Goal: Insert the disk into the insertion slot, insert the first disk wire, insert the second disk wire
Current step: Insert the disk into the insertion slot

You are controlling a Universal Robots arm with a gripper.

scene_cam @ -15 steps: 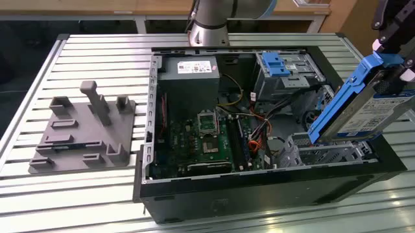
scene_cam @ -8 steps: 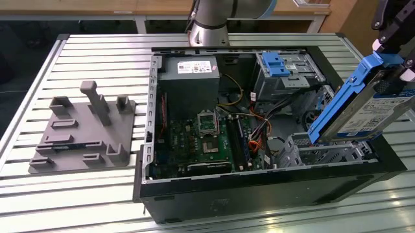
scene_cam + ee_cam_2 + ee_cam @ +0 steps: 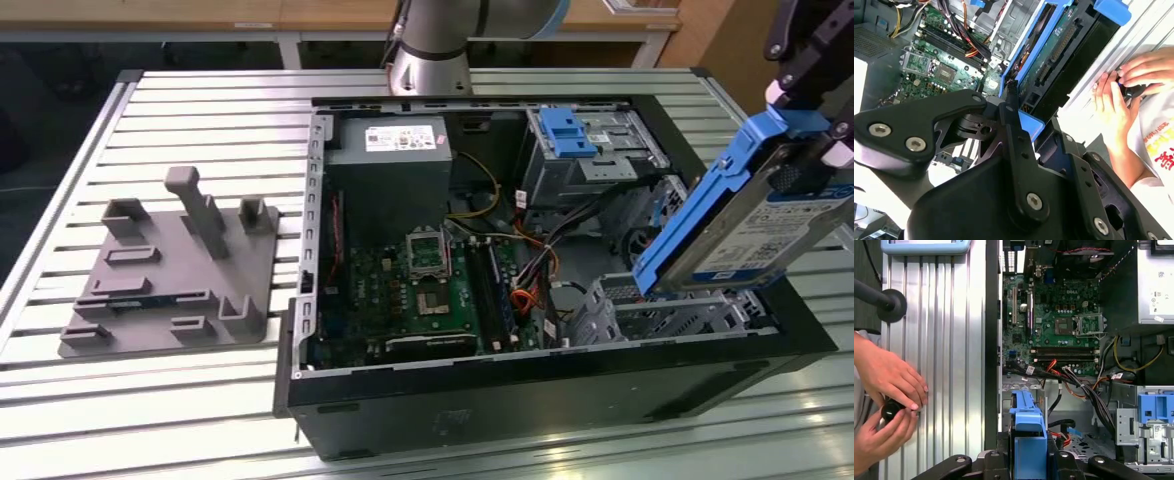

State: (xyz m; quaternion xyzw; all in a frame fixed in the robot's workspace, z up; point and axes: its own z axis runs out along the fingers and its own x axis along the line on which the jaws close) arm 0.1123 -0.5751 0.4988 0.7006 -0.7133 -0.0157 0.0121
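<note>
First step: the claw [image 3: 809,125], clamped on the disk [image 3: 751,238], holds it tilted just above the insertion slot [image 3: 622,306]; seating it likely needs levelling.

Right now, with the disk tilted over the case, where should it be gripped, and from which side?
Grip the disk by the upper end of its blue carrier, from above, as the hand does. It hangs steeply tilted, lower end at the slot, so that end should probably stay free to slide in.
</note>
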